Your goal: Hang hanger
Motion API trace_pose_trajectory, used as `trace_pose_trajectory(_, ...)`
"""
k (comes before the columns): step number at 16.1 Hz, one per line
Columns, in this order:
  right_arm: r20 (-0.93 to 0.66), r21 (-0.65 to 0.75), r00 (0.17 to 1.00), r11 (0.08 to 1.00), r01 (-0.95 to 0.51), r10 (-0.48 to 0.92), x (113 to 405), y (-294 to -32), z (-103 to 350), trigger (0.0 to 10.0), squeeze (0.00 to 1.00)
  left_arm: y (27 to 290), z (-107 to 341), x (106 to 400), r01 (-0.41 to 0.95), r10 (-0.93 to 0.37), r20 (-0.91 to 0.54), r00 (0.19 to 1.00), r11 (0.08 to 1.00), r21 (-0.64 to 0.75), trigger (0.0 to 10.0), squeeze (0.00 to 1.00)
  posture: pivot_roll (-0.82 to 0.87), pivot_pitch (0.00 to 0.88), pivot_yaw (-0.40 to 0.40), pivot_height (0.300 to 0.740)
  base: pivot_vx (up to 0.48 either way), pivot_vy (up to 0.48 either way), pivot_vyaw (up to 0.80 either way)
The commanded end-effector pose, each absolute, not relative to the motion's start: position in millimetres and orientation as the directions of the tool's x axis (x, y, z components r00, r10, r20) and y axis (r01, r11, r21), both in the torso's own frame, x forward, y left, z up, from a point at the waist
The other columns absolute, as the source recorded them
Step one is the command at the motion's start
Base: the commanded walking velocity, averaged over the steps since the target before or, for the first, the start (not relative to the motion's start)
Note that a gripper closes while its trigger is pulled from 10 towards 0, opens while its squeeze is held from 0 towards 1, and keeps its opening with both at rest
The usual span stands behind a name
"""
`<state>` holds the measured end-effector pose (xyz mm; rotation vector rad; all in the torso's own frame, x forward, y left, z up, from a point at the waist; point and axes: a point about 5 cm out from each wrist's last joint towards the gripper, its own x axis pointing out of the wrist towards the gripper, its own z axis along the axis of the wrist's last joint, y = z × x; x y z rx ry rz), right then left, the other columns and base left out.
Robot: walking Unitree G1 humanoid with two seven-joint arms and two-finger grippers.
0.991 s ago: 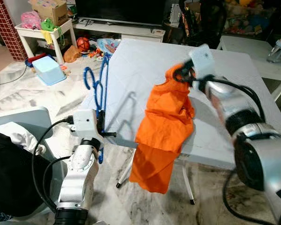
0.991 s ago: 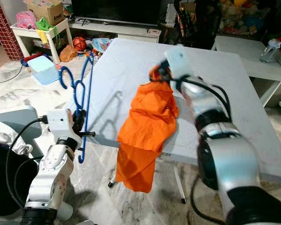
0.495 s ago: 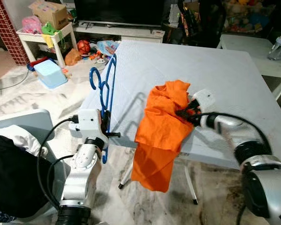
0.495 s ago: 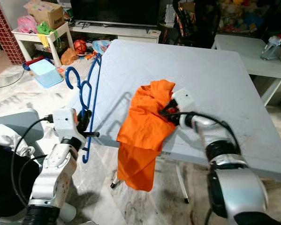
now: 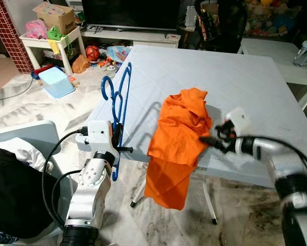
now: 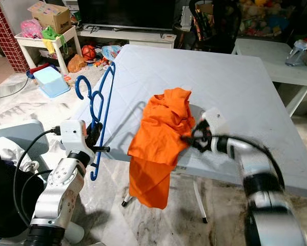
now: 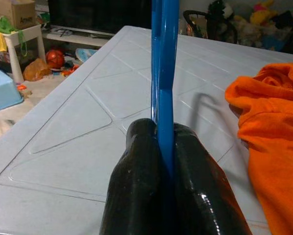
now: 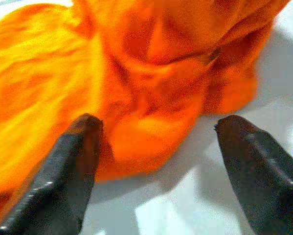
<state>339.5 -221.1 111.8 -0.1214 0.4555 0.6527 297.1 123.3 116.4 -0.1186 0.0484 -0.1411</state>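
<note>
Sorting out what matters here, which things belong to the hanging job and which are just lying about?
For the job:
blue hanger, clamped in the left pincer
orange garment, draped over the white table edge
right pincer, open beside the garment

Lying about:
light blue bin
red ball
cardboard box

no legible text, labels or numbers, except the word printed on the cardboard box

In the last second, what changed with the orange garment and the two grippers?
The right gripper let go of the crumpled orange garment, dropped it onto the white table edge and moved down beside it, open. The left gripper still clamps the blue plastic hanger.
</note>
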Motion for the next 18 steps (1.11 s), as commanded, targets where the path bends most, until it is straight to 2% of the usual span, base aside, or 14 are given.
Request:
trace_pose_trajectory(1,-0.424,0.064,0.698,0.788,-0.613,0.577,337,-218,115,10.0,1.0,122,116,297,0.152,-0.159,-0.048,0.986,0.981,-0.12,10.0,0.0,-0.05,0.0,0.01,0.74,0.0,0.0,0.0)
trace_pose_trajectory(2,-0.413,0.102,0.705,0.799,-0.593,0.576,334,-215,113,10.0,1.0,122,115,296,0.153,-0.161,-0.052,0.986,0.981,-0.12,10.0,0.0,-0.05,0.0,0.011,0.74,0.0,0.0,0.0)
trace_pose_trajectory(4,-0.338,0.264,0.716,0.792,-0.551,0.611,328,-203,114,10.0,1.0,122,114,295,0.155,-0.163,-0.059,0.985,0.981,-0.117,10.0,0.0,-0.05,0.0,0.015,0.74,0.0,0.0,0.0)
trace_pose_trajectory(7,-0.332,0.347,0.669,0.746,-0.569,0.665,311,-193,109,10.0,1.0,124,115,297,0.155,-0.162,-0.062,0.985,0.982,-0.112,10.0,0.0,-0.06,0.0,0.016,0.74,0.0,0.0,0.0)
trace_pose_trajectory(10,-0.357,0.348,0.641,0.733,-0.584,0.68,302,-187,105,10.0,1.0,124,115,296,0.152,-0.16,-0.065,0.985,0.982,-0.115,10.0,0.0,-0.06,0.0,0.016,0.74,0.0,0.0,0.0)
trace_pose_trajectory(13,-0.399,0.305,0.59,0.708,-0.637,0.702,287,-164,100,10.0,1.0,122,113,293,0.159,-0.168,-0.073,0.983,0.98,-0.118,10.0,0.0,-0.05,0.0,0.015,0.74,0.0,0.0,0.0)
trace_pose_trajectory(14,-0.409,0.262,0.604,0.722,-0.641,0.684,287,-156,98,10.0,0.71,122,112,292,0.158,-0.167,-0.076,0.983,0.98,-0.118,10.0,0.0,-0.05,0.0,0.013,0.74,0.0,0.0,0.0)
trace_pose_trajectory(15,-0.416,0.216,0.623,0.738,-0.64,0.662,287,-147,96,10.0,0.29,123,111,292,0.155,-0.165,-0.08,0.983,0.981,-0.117,10.0,0.0,-0.05,0.0,0.01,0.74,0.0,0.0,0.0)
trace_pose_trajectory(16,-0.419,0.17,0.628,0.736,-0.655,0.656,286,-138,96,9.3,0.07,124,111,292,0.154,-0.164,-0.081,0.983,0.981,-0.117,10.0,0.0,-0.05,0.0,0.011,0.74,0.0,0.0,0.0)
trace_pose_trajectory(17,-0.412,0.13,0.639,0.736,-0.664,0.649,285,-129,96,0.0,0.0,123,111,292,0.153,-0.163,-0.083,0.983,0.981,-0.117,10.0,0.0,-0.05,0.0,0.01,0.74,0.0,0.0,0.0)
trace_pose_trajectory(18,-0.397,0.11,0.669,0.756,-0.645,0.628,286,-121,96,0.0,0.0,122,111,292,0.153,-0.164,-0.084,0.983,0.981,-0.118,10.0,0.0,-0.05,0.0,0.01,0.74,0.0,0.0,0.0)
